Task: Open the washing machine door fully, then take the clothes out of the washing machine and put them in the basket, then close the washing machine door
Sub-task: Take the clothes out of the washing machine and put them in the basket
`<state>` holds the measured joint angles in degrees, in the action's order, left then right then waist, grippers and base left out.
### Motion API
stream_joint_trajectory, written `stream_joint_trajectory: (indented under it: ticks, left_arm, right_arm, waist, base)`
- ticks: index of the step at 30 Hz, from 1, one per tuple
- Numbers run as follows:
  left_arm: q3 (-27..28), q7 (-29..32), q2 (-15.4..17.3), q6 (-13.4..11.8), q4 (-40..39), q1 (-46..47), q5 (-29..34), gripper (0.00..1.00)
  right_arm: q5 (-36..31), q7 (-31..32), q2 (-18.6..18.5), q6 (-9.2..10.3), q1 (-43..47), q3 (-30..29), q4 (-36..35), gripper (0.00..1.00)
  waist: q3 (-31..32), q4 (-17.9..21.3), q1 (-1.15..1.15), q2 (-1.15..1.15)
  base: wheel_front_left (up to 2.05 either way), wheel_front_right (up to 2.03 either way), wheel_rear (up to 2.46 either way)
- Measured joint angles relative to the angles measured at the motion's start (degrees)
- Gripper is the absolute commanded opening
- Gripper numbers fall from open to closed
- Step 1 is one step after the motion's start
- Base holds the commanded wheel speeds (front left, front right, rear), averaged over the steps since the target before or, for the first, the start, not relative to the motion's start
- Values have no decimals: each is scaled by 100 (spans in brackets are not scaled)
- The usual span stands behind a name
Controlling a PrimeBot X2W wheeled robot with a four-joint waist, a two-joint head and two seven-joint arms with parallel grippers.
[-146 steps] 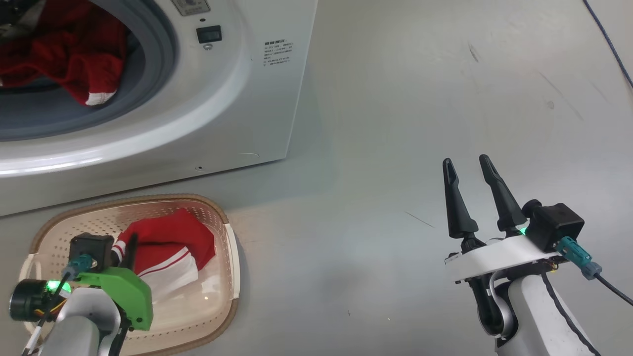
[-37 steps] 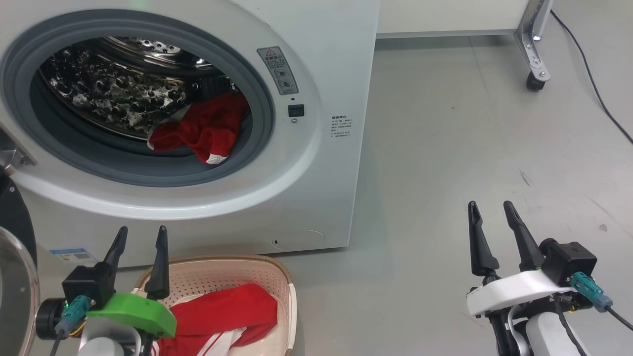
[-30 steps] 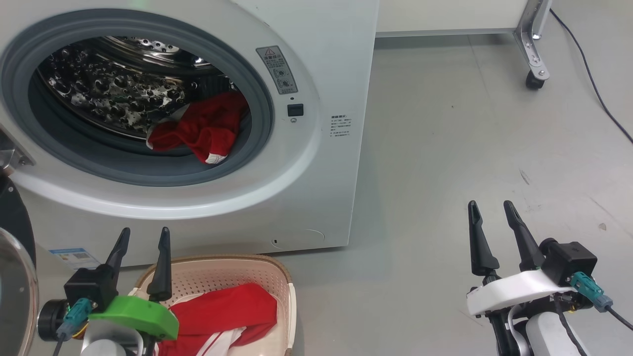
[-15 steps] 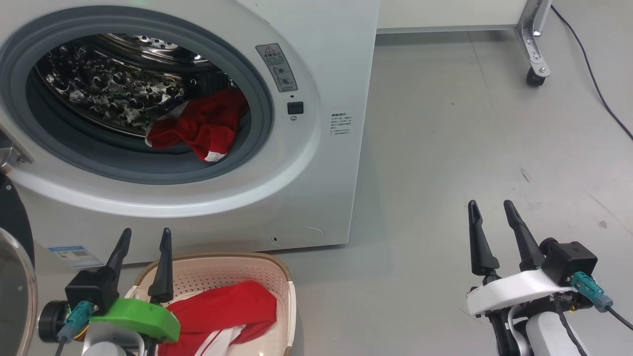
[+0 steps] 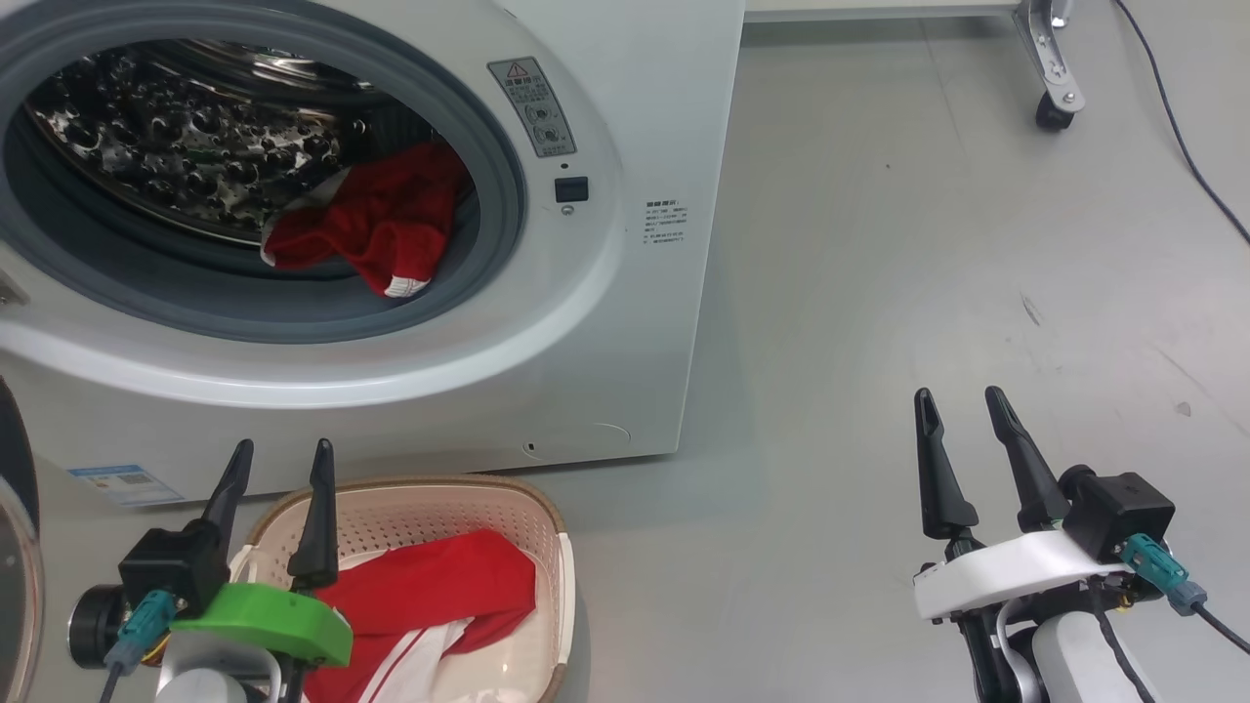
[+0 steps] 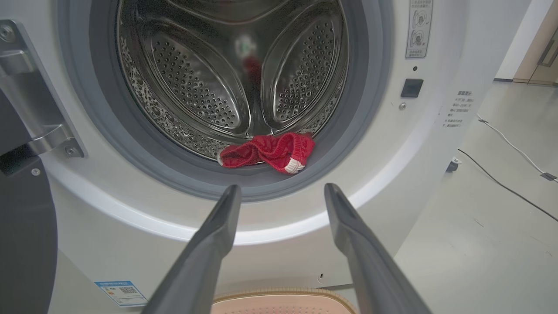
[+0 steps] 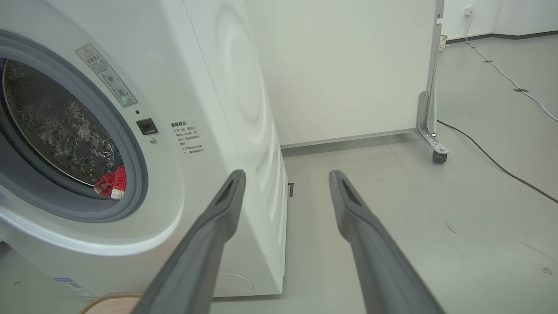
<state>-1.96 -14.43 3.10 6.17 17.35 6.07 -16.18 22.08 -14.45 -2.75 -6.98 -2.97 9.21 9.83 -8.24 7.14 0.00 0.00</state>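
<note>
Just left of the small cream perforated basket (image 5: 562,547) holding red white-striped clothes (image 5: 430,591), the left gripper (image 5: 283,447) faces the white washing machine's (image 5: 605,322) steel drum (image 6: 196,87), where more lie, fingers apart and empty like the right gripper's (image 5: 957,392); label (image 5: 532,105) print is unreadable.

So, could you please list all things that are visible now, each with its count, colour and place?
washing machine: one, white, upper left of head view
washing machine door: one, black, open, far left
clothes in drum: one piece, red with white trim, at the drum's front edge
clothes in basket: one piece, red with white stripes
basket: one, cream with brown rim, on the floor before the machine
cable: one, dark, on the floor at right
left gripper: open, lower left, by basket
right gripper: open, lower right, over floor
</note>
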Motion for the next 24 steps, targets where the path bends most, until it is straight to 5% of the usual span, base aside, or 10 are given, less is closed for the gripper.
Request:
stream_joint_trajectory:
  ticks: [24]
  left_arm:
    - [502,1512,280,-132,-199,1793,-655,100]
  right_arm:
    - [67,0,16,-1,-570,330,-231,100]
  waist:
    - [-1431,590,0,0]
  base:
    - [0,0,0]
